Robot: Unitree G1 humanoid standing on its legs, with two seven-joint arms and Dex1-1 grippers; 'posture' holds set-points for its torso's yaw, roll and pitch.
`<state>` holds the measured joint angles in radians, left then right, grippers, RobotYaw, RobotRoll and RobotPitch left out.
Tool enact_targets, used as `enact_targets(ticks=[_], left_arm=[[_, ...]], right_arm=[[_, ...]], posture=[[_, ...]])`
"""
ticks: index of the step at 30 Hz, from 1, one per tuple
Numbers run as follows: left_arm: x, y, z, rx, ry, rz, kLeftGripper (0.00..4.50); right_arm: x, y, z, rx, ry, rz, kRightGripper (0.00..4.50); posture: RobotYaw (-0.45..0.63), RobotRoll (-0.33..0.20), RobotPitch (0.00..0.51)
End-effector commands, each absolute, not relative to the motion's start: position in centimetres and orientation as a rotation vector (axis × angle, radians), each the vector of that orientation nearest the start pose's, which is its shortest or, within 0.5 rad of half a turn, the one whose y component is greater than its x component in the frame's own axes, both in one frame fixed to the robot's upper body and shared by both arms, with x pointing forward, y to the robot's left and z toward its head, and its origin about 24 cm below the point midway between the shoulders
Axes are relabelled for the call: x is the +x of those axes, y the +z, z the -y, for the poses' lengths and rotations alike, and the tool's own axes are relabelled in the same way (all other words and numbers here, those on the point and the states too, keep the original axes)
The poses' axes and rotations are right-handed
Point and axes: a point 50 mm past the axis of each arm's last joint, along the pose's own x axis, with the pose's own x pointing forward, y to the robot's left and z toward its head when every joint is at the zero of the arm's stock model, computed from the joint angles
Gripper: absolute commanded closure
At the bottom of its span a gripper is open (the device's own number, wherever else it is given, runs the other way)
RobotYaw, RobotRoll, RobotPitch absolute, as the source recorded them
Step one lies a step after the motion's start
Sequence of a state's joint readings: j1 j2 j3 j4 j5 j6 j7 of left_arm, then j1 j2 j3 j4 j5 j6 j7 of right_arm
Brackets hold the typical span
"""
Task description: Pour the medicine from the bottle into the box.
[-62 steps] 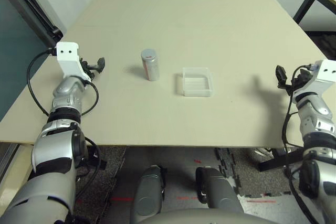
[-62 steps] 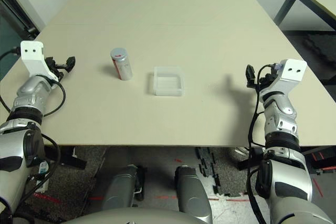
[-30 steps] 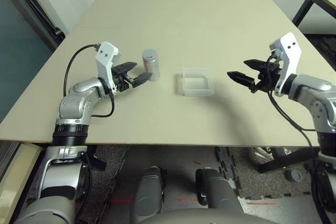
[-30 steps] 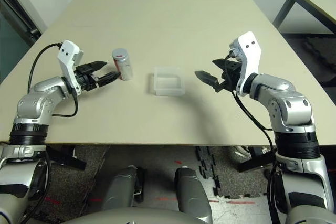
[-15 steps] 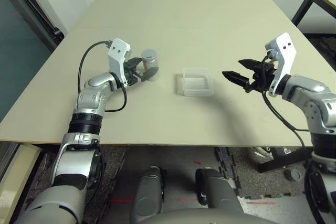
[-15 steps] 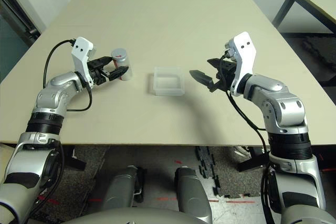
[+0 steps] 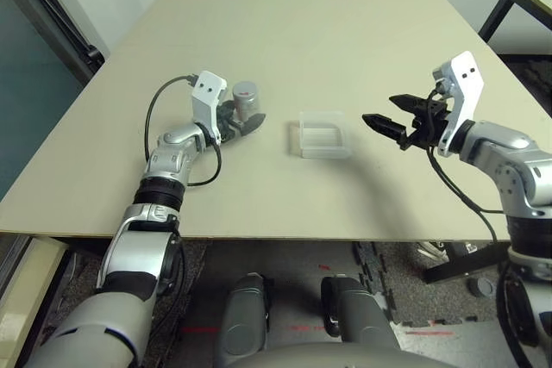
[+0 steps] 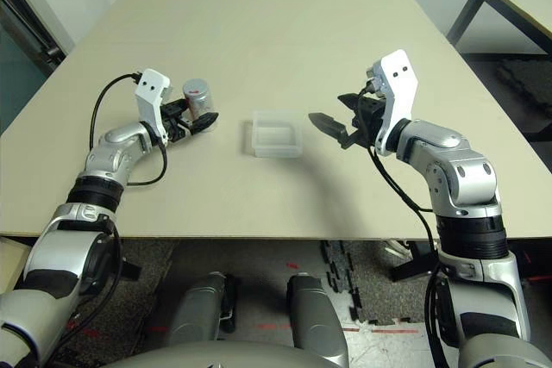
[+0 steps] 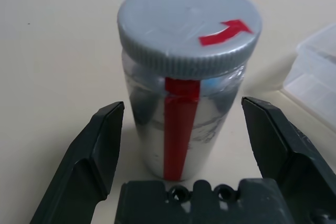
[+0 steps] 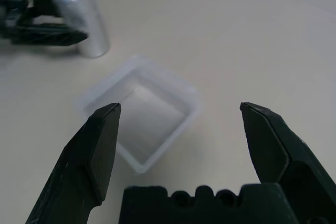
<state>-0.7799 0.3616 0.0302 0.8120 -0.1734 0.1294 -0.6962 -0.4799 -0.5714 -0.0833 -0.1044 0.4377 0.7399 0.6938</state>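
Reach-to-grasp step in hand, by the look of it. Leftmost, left gripper spread wide around the bottle, one finger on each side of the body, gaps visible on both sides in the left wrist view, so nothing clamped yet (cap on, bottle upright on the table). Next move calls, presumably, for closing those fingers squarely on the body below the cap, then lifting without tipping; after that the cap needs opening before any pouring, likely with help from the other arm.

Middle: the box resting on the table just to the right of the bottle, apart from it, nothing visible inside.

Rightmost, right gripper also wide open and holding nothing, hovering above the table beside the box's far side, pointed toward it; box seen between its fingers in the right wrist view.

Markings: a red arrow on the grey cap and a red vertical strip down the bottle's side. No brand, no readable lettering anywhere on bottle or box.
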Motion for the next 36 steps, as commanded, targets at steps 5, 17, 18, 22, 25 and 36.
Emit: enact_targets(ticks=[5, 17, 18, 22, 25, 36], left_arm=[[38.3, 9.7, -18.2, 0.095, -0.580, -0.199, 0.02], [38.8, 9.3, -17.1, 0.106, -0.591, -0.213, 0.02], [38.7, 9.1, -17.1, 0.106, -0.590, -0.219, 0.38], [38.7, 8.9, -17.0, 0.114, -0.605, -0.233, 1.66], [38.8, 9.4, -16.8, 0.117, -0.620, -0.220, 1.95], [38.5, 16.0, -15.1, 0.128, -0.925, -0.136, 1.95]], right_arm=[[30.4, 16.7, 18.5, -0.090, 0.784, -0.206, 0.00], [30.7, 17.2, 18.1, -0.092, 0.793, -0.194, 0.00], [30.7, 17.2, 18.1, -0.092, 0.795, -0.194, 0.00], [30.6, 17.2, 17.9, -0.094, 0.812, -0.198, 0.00], [30.6, 17.2, 17.8, -0.101, 0.830, -0.203, 0.00], [31.0, 21.4, 15.4, -0.190, 1.029, -0.135, 0.00]], posture=[[-0.01, 0.000, 0.096], [-0.01, 0.000, 0.094], [-0.01, 0.000, 0.094], [-0.01, 0.000, 0.094], [0.00, 0.000, 0.094], [0.04, 0.000, 0.087]])
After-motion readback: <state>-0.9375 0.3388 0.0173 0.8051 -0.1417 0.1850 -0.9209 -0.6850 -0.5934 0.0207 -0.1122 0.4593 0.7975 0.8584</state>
